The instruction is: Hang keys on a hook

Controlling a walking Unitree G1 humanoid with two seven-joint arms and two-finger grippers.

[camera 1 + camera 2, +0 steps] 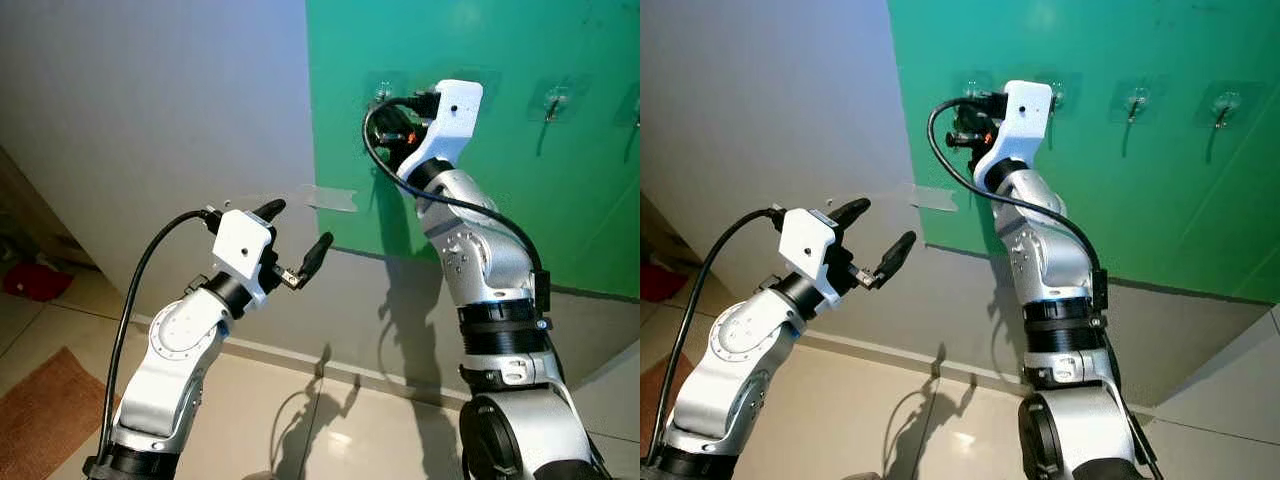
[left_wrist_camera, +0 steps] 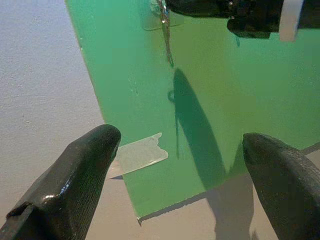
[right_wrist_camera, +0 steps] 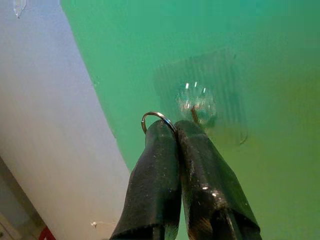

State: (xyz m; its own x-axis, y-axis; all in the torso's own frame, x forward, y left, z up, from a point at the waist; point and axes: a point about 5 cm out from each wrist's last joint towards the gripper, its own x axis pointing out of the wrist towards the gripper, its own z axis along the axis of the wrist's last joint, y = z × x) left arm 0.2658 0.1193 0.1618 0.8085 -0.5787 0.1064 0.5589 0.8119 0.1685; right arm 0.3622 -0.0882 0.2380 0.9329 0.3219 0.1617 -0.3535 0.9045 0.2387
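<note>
Right jaws (image 3: 176, 131) pinching key ring (image 3: 156, 119) just beside hook (image 3: 196, 107), left jaws (image 2: 180, 160) spread, well apart from green board (image 2: 240, 100) edge.

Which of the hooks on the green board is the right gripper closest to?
The leftmost hook: the right gripper holds the key ring right at it, while the other hooks sit further right.

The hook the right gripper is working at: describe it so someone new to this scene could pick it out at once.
On the green board fixed to the grey wall, clear adhesive hooks run in a row near the top. The target hook is the one nearest the board's left edge. Unlike its neighbours, it has the right gripper at it, pinching a key ring.
</note>
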